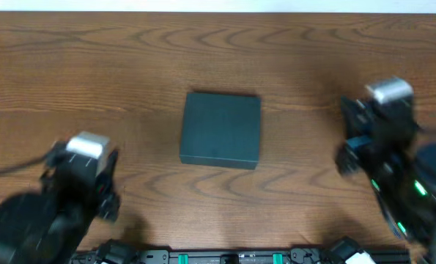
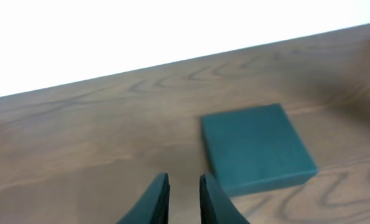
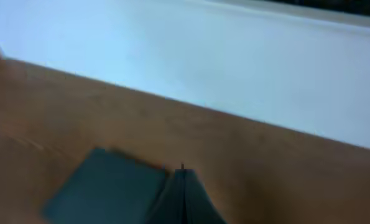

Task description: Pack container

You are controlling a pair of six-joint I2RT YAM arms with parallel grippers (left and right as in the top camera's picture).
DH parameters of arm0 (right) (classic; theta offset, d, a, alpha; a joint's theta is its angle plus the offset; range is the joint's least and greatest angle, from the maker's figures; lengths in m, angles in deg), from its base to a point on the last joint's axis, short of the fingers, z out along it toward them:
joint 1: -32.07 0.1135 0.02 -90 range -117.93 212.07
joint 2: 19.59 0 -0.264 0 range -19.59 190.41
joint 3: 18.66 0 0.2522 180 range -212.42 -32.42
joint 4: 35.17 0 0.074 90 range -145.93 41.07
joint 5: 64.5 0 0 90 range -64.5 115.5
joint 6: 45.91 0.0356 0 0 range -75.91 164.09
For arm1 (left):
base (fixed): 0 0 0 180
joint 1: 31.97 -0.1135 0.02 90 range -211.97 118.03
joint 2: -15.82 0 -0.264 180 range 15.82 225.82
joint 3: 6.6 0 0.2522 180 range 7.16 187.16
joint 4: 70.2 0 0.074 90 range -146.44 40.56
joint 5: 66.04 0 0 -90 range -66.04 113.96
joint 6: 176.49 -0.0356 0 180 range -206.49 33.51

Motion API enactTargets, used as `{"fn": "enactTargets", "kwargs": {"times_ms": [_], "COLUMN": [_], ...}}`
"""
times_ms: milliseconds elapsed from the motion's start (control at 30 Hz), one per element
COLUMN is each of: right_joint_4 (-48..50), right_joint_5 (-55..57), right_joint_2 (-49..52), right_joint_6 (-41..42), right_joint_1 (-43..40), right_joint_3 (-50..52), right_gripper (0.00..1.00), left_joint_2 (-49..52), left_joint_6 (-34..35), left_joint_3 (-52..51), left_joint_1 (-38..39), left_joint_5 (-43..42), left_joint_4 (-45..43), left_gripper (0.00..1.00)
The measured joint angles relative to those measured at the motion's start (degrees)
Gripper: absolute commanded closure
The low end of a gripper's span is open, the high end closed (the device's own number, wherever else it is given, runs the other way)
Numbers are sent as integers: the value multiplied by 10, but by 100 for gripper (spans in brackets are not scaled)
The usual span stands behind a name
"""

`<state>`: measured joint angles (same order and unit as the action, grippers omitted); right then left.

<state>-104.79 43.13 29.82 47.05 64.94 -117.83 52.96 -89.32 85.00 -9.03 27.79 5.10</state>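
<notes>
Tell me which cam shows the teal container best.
Overhead. The container sits mid-frame, seen straight down, lid shut, all four edges visible. Left wrist shows it whole too, but at a slant and softer. Right wrist gives only a blurred part, cut by the bottom edge beside the right pincer.

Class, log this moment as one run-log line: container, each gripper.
container: closed, mid table | left gripper: fingers slightly apart, empty | right gripper: fingers together, empty | both clear of container
</notes>
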Motion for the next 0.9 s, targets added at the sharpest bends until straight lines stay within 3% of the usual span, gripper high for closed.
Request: {"fn": "enactTargets", "kwargs": {"times_ms": [167, 300, 333, 367, 400, 433, 467, 500, 533, 567, 900], "right_joint_4": [-103, -125, -133, -141, -149, -161, -168, -176, -186, -195, -236], "right_joint_5": [36, 49, 51, 52, 52, 53, 53, 51, 47, 44, 14], "right_joint_2": [-49, -71, -78, -85, -90, -96, -99, -101, -101, -101, -101], "right_joint_6": [-7, -21, -26, -30, -33, -37, -38, -38, -39, -41, -49], "right_joint_1": [0, 0, 0, 0, 0, 0, 0, 0, 0, 0, 0], "right_joint_3": [-1, -1, -1, -1, -1, -1, -1, -1, -1, -1, -1], "right_gripper": [99, 99, 99, 99, 99, 98, 91, 75, 41, 1, 1], "left_joint_2": [-64, -83, -84, -85, -85, -85, -85, -85, -85, -85, -85], "left_joint_6": [0, -2, -2, -1, -3, -1, -1, -1, -1, 0, 0], "left_joint_3": [0, 0, 0, 0, 0, 0, 0, 0, 0, 0, 0], "left_joint_1": [0, 0, 0, 0, 0, 0, 0, 0, 0, 0, 0], "left_joint_5": [43, 69, 73, 77, 79, 82, 84, 85, 86, 86, 86], "left_joint_4": [57, 98, 110, 124, 136, 152, 165, 173, 183, 190, 221], "left_gripper": [83, 67, 59, 23, 2, 2, 2, 1, 2, 2, 1]}}
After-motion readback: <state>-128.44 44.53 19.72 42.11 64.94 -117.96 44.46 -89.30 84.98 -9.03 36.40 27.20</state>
